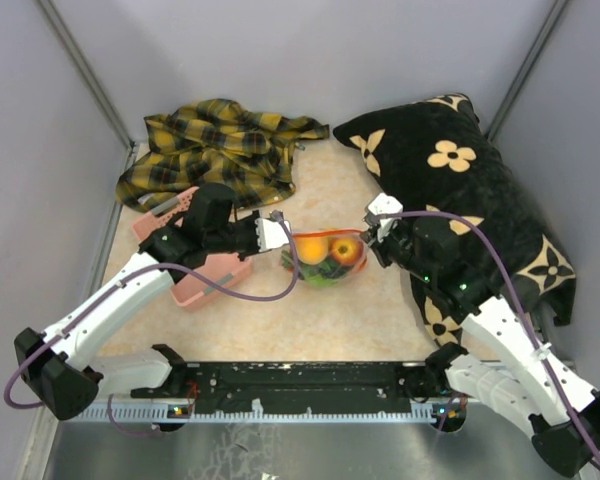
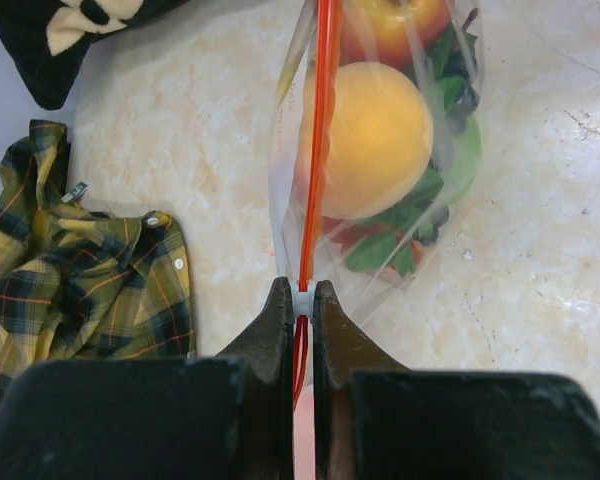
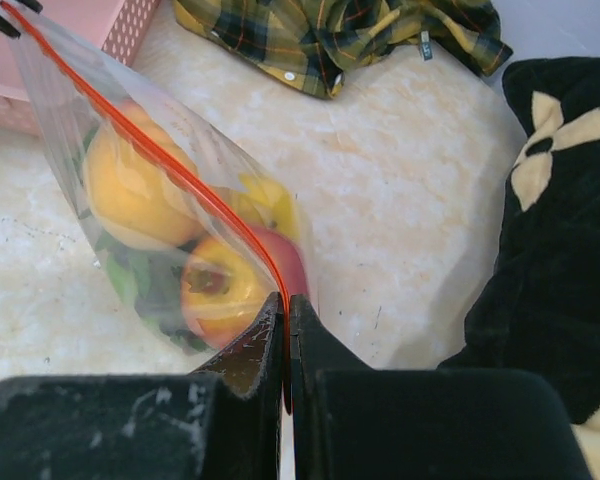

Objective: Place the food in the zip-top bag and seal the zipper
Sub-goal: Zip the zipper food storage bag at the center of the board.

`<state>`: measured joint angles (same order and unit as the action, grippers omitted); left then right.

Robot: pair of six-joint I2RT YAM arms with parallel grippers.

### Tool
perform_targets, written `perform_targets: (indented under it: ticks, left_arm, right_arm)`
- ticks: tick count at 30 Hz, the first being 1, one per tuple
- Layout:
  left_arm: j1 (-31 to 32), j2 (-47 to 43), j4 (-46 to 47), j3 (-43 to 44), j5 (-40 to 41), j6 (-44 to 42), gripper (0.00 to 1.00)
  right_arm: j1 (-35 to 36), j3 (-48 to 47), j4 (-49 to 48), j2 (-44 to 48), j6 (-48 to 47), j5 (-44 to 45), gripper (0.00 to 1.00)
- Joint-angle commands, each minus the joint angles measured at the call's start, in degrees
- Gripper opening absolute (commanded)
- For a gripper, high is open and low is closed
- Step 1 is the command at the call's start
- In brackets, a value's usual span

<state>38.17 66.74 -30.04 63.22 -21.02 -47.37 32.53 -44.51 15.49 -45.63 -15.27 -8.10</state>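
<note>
The clear zip-top bag [image 1: 325, 262] hangs between my two grippers above the table middle. Inside it are an orange ball [image 2: 372, 140], a red-yellow apple [image 3: 220, 292], a yellow lemon [image 3: 270, 205] and green leaves [image 2: 390, 250]. The red zipper [image 2: 320, 130] runs straight along its mouth. My left gripper [image 2: 300, 300] is shut on the white slider [image 2: 301, 301] at the bag's left end. My right gripper [image 3: 285, 305] is shut on the zipper's other end [image 3: 278, 280]. In the top view the left gripper [image 1: 278, 232] and right gripper [image 1: 372, 232] flank the bag.
A pink perforated basket [image 1: 195, 262] lies under my left arm. A yellow plaid shirt [image 1: 220, 145] is at the back left. A black pillow with cream flowers [image 1: 470, 190] fills the right side. Grey walls enclose the table.
</note>
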Motion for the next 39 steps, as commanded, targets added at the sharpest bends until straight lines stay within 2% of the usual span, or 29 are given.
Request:
perform_targets:
  ticks: [1, 2, 6, 8, 14, 19, 27, 30, 32, 35, 39]
  left_arm:
    - [-0.6, -1.4, -0.1, -0.2, -0.8, -0.3, 0.0]
    - [-0.6, -1.5, 0.5, -0.4, -2.7, -0.4, 0.0]
    - [-0.4, -1.2, 1.8, -0.7, -9.8, -0.1, 0.0]
    - [0.2, -0.5, 1.8, -0.3, -10.8, 0.3, 0.0]
    - [1.2, 0.7, 2.3, 0.4, -13.3, 1.4, 0.0]
    - [1.3, 1.2, 2.4, 0.7, -14.4, 2.1, 0.0]
    - [1.3, 0.9, 2.6, 0.6, -14.1, 2.2, 0.0]
    - [1.3, 0.7, 2.7, 0.5, -14.4, 2.2, 0.0]
    - [1.3, 0.4, 2.7, 0.4, -14.3, 2.2, 0.0]
    - [1.3, -0.3, 2.7, -0.1, -13.4, 2.0, 0.0]
    - [1.3, -1.6, 2.7, -1.1, -10.6, 1.5, 0.0]
  right_arm:
    - [-1.1, -3.1, 1.2, 0.5, -0.4, -1.4, 0.0]
    - [-1.1, -3.8, 1.2, 0.0, -0.5, -3.9, 0.02]
    - [-1.0, -7.4, 1.1, -3.4, -1.2, -14.8, 0.34]
    - [-1.1, -9.7, 1.4, -6.0, -1.5, -19.9, 0.43]
    - [-0.3, -16.5, 1.9, -15.7, -1.0, -31.3, 0.47]
    - [5.3, -18.8, 1.7, -21.1, -2.7, -30.6, 0.47]
    - [7.9, -18.4, -1.6, -25.2, -1.4, -29.6, 0.47]
    - [8.0, -17.1, -3.0, -26.1, -1.5, -27.8, 0.42]
    - [8.0, -16.7, -2.7, -26.5, -1.6, -24.9, 0.3]
    - [7.9, -17.6, 1.1, -26.5, -3.5, -20.0, 0.02]
    - [7.1, -17.0, 4.1, -23.7, -5.4, -15.5, 0.0]
